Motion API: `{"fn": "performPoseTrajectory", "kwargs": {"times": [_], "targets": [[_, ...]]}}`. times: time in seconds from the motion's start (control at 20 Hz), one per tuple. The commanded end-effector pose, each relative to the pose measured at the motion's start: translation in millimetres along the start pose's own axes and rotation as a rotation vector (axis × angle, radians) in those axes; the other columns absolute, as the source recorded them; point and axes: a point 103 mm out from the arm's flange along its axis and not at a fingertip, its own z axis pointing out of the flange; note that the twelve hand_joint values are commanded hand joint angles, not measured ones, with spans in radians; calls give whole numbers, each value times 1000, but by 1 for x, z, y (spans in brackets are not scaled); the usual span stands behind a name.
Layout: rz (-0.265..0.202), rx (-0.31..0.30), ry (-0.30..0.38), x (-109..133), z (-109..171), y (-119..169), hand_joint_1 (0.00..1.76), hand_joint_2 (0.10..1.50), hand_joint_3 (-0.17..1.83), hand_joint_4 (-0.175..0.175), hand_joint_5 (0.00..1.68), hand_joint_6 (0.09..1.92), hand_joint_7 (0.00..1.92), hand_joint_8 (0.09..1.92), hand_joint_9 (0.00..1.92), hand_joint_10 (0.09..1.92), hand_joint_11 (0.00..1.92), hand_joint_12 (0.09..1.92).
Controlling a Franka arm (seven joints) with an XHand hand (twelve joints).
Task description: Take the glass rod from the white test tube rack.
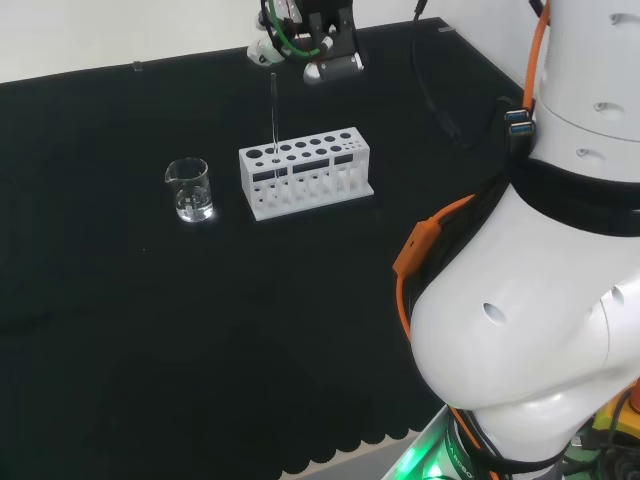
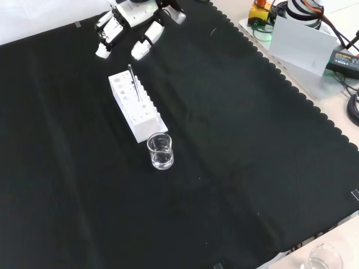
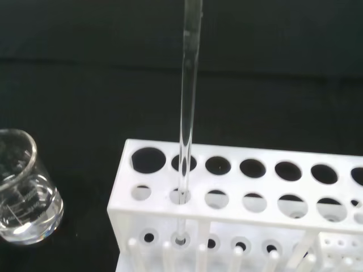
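A thin clear glass rod (image 1: pixel 273 120) stands upright in a hole near one end of the white test tube rack (image 1: pixel 305 171). The front view shows the rod (image 2: pixel 133 82) rising from the rack (image 2: pixel 136 106), and the wrist view shows the rod (image 3: pixel 189 107) close up in the rack (image 3: pixel 238 204). The black and white hand (image 2: pixel 129 28) hovers above and beyond the rack's far end in the front view, its fingers (image 2: pixel 142 48) relaxed and pointing down, holding nothing. In the head view the hand (image 1: pixel 318 48) sits behind the rack.
A small clear glass beaker (image 1: pixel 190 189) with a little clear liquid stands on the black cloth just off the rack's end, also visible in the front view as the beaker (image 2: pixel 160 151). Another glass vessel (image 2: pixel 322 259) sits off the cloth's edge.
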Motion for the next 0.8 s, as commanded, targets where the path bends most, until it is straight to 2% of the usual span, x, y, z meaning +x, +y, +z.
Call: {"fn": "performPoseTrajectory", "kwargs": {"times": [0.05,0.45,0.8], "targets": [[-13,32,-1,-3,20,2,469,1298,-175,-102,340,87,382,761,477,750,204,1399],[9,64,-3,-13,38,2,484,1283,-175,-97,368,87,418,745,570,724,277,1386],[8,70,6,-15,44,3,520,1287,-175,-103,448,96,460,726,874,641,513,1304]]}}
